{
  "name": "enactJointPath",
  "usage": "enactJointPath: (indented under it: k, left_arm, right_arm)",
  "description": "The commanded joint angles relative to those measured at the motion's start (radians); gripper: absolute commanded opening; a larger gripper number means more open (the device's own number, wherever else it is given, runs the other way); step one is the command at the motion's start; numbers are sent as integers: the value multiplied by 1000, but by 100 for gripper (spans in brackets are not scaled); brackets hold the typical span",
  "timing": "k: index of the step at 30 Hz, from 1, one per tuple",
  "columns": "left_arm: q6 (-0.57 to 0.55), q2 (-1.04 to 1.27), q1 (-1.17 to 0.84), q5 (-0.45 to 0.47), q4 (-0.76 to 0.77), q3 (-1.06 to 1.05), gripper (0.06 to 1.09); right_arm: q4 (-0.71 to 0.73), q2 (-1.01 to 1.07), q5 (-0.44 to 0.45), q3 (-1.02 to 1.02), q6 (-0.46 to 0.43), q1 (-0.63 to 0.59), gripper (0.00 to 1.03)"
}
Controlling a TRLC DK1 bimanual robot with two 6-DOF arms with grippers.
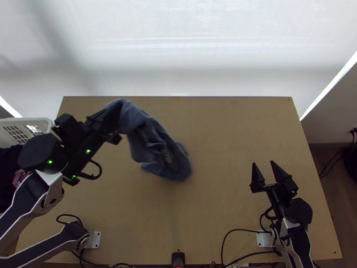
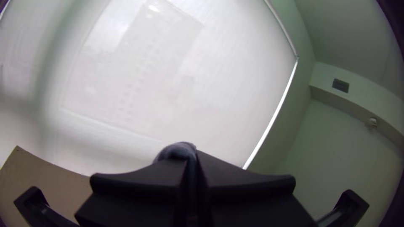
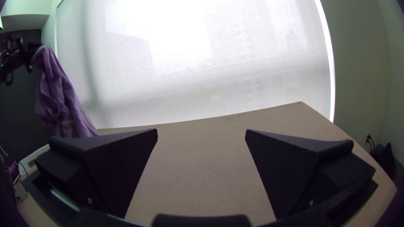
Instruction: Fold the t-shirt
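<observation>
The left gripper (image 1: 118, 108) pinches one end of the t-shirt (image 1: 158, 149) between closed fingers, high above the far-left part of the tabletop (image 1: 223, 134). The raised grip lets the bunched cloth hang lengthwise, presumably to loosen it before spreading. The right gripper (image 1: 263, 164), fingers apart and empty, stands near the right edge, probably keeping the spreading area unobstructed.

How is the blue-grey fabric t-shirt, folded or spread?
Neither: the t-shirt hangs in loose creases, its top pinched in the black left gripper.
</observation>
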Motion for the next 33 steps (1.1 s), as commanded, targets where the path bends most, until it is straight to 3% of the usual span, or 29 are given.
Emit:
enactJointPath:
  k: [1, 3, 8, 14, 19, 25, 33]
  left_arm:
    - [-6, -94, 190, 123, -6, -119, 9]
    - [-5, -126, 313, 193, -49, -178, 9]
    - [28, -162, 638, 481, -106, -315, 9]
    - [111, -160, 886, 658, -132, -459, 9]
    - [161, -93, 1008, 684, -137, -523, 9]
    - [213, 148, 1158, 687, -123, -439, 9]
    - [338, 326, 1215, 689, -134, -439, 9]
  right_arm:
    - [-16, 5, -11, -4, 21, 7, 98]
    - [-16, 5, -11, -4, 21, 7, 98]
    - [-16, 5, -11, -4, 21, 7, 98]
    - [-16, 5, -11, -4, 21, 7, 98]
    - [-16, 5, -11, -4, 21, 7, 98]
    - [-16, 5, -11, -4, 21, 7, 98]
    - [-16, 5, -11, -4, 21, 7, 98]
